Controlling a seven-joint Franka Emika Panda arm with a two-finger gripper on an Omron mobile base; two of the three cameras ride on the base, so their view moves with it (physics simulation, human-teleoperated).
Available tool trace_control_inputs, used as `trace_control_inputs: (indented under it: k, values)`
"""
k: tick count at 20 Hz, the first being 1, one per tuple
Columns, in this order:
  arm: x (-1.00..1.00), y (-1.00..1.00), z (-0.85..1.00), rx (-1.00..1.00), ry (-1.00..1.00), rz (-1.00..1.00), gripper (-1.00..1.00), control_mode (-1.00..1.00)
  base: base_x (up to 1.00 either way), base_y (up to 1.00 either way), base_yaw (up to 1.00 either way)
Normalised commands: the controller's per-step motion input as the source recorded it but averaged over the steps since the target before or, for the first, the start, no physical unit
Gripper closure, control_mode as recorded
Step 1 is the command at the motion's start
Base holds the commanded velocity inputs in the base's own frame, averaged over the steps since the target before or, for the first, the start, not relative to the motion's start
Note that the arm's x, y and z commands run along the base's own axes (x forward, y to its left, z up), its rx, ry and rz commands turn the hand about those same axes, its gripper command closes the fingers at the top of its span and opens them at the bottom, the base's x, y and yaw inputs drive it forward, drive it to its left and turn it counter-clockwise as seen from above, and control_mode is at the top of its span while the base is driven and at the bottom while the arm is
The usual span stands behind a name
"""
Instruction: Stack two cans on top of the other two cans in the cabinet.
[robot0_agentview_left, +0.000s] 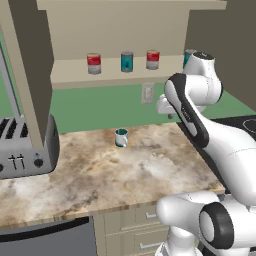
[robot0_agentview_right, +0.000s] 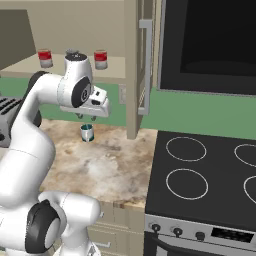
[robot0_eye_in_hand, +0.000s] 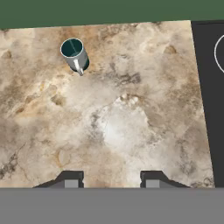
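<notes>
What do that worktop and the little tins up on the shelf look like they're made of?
The counter looks like polished stone, perhaps marble or granite, going by its mottled tan and white veining. The cans seem to be metal with paper-like labels: grey rims show above and below red-and-white or teal wraps. Being rendered, neither is certain.

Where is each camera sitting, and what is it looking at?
Left base view: behind the arm's left, facing the cabinet with cans and the mug; the arm fills its right side.
Right base view: behind the arm's right, facing the stove; the arm fills its left side.
Hand view: on the hand, looking down at the counter; the tool tips show.
All share the mug.
</notes>
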Motion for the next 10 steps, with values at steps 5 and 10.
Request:
trace_control_inputs:
  k: [5,10]
  values:
    - [-0.16,0.00,-0.02,0.00,-0.06,0.00,-1.00,-1.00,0.00,0.00,0.00]
    - [-0.34,0.05,0.08,0.00,-0.41,-0.01,-1.00,-1.00,0.00,0.00,0.00]
